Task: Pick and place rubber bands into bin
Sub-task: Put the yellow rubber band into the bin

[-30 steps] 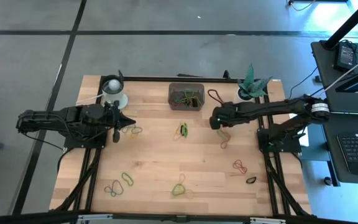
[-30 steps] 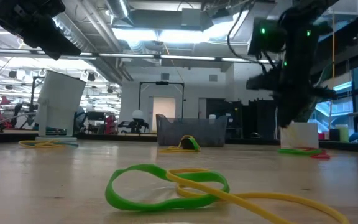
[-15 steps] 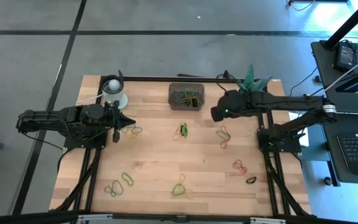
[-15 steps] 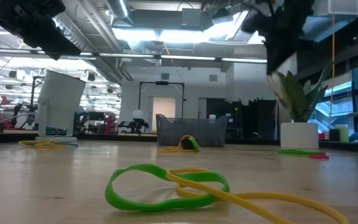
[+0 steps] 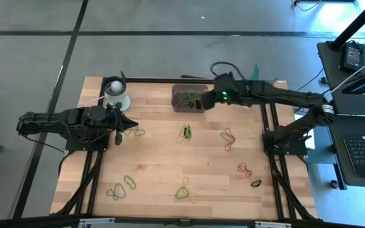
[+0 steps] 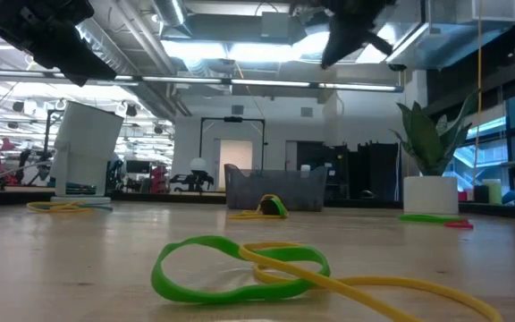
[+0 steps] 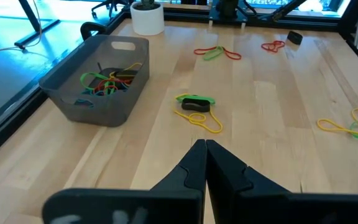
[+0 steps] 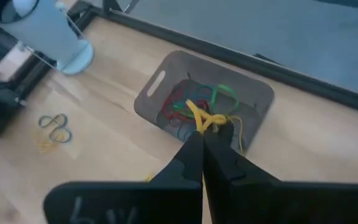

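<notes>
Above the bin (image 5: 189, 98), right gripper (image 5: 209, 99) pinches rubber band (image 8: 205, 119)

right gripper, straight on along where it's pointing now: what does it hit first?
Most likely the bin. The right gripper, shut on a yellow rubber band, points down into it, so it would meet the pile of rubber bands inside first. Its height above them is unclear.
</notes>
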